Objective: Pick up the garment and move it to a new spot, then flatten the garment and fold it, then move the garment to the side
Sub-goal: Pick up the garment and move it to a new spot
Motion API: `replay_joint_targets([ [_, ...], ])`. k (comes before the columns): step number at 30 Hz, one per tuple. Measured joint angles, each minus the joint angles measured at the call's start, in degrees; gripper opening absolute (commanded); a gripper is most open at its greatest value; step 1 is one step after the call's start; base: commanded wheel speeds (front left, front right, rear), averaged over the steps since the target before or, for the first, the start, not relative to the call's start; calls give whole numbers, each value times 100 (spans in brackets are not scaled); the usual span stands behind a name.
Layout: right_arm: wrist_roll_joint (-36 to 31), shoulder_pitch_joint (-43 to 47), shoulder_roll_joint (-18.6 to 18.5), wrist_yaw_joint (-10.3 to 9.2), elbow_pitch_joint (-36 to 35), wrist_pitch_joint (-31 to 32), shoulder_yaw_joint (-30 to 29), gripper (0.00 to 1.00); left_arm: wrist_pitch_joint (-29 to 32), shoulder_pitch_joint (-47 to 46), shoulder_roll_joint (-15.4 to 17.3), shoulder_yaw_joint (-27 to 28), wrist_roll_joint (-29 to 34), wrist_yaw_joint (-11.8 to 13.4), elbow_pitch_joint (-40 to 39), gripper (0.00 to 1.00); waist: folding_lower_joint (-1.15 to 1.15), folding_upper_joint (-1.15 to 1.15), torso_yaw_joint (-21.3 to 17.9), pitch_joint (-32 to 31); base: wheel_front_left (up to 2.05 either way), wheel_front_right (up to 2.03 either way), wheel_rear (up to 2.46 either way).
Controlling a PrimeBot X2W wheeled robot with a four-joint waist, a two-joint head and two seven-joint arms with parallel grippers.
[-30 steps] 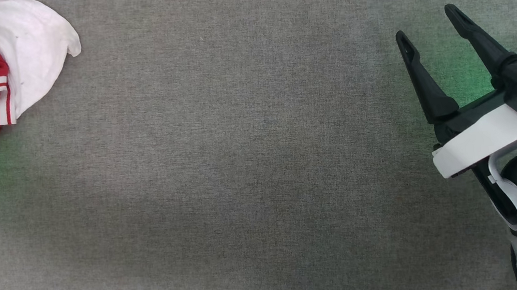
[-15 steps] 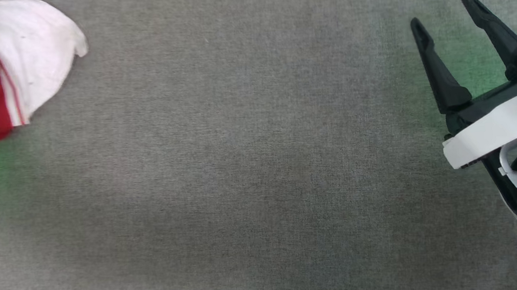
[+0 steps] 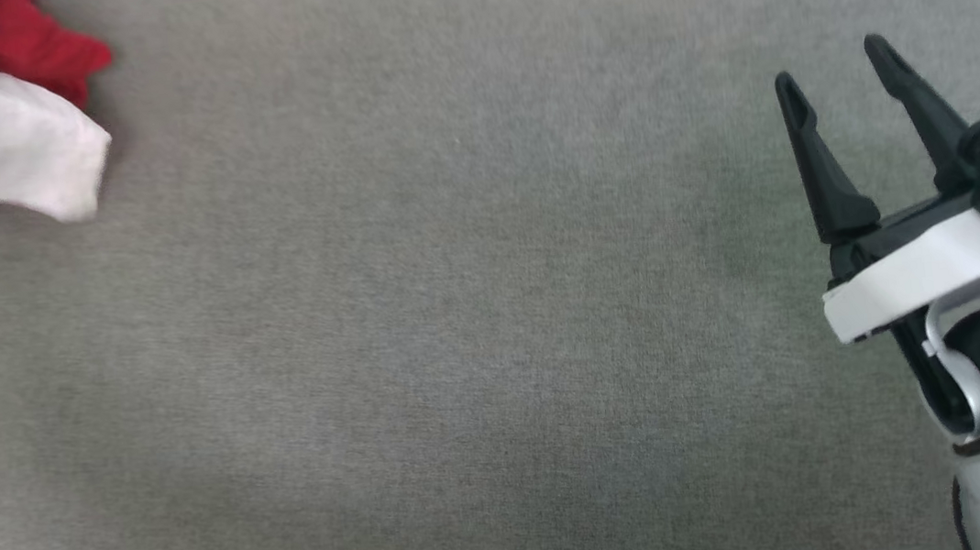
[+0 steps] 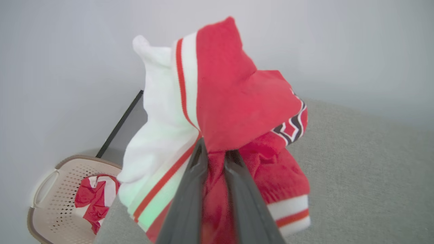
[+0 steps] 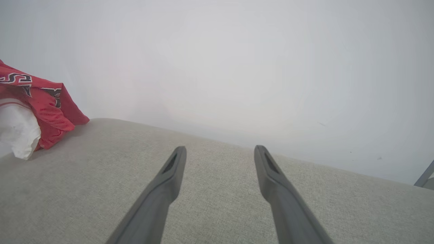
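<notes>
Far left, below the table edge: a beige basket [image 4: 44, 176] with a small red-and-white cloth bit [image 4: 96, 200] in it. Not the target, leave it.

The garment [image 4: 234, 108] is bunched at the table's far-left corner, pinched in the left gripper [image 4: 214, 153]. Its jaws are narrow, closed on a fold of red fabric, and the white sleeve and stripe trim hang off to one side. Whether the lowest part touches the grey table [image 3: 478, 332] or hangs just off it, cannot tell.

The step looks like the pick-and-carry to a new spot. To do it well:
- Lift until the hanging sleeve clears the surface so nothing drags.
- Head for the bare middle.
- Move smoothly, since a thin pinch could slip.

Right side: the right gripper [image 3: 832, 62] has its jaws wide and empty. It hovers over the table's right part, well apart from the garment. Best placed to take a second edge for flattening.
</notes>
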Motion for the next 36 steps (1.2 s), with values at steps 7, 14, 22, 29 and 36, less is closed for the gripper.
replay_joint_targets([
  [7, 98, 214, 174, 0, 266, -269, -101, 100, -155, -16, 467, -281, 86, 0, -789, 0, 0, 0, 100, -564, 0, 0, 0],
  [14, 182, 337, 266, 0, 360, -450, -242, 100, 60, -12, 887, -388, 98, 0, -1737, 0, 0, 0, 162, -1021, 0, 0, 0],
  [22, 250, 446, 367, 0, 349, -614, -534, 100, 467, 361, 1270, -447, 48, 231, -3264, 0, 0, 0, -2, -1240, 0, 0, 0],
  [29, 250, 506, 408, 0, 257, -717, -870, 100, 879, 803, 1557, -514, -45, 653, -4801, 0, 0, 0, -426, -1270, 0, 0, 0],
  [36, 243, 594, 477, 0, 210, -793, -1100, 100, 1281, 994, 1534, -699, -58, 1028, -6106, 0, 0, 0, -991, -1199, 0, 0, 0],
])
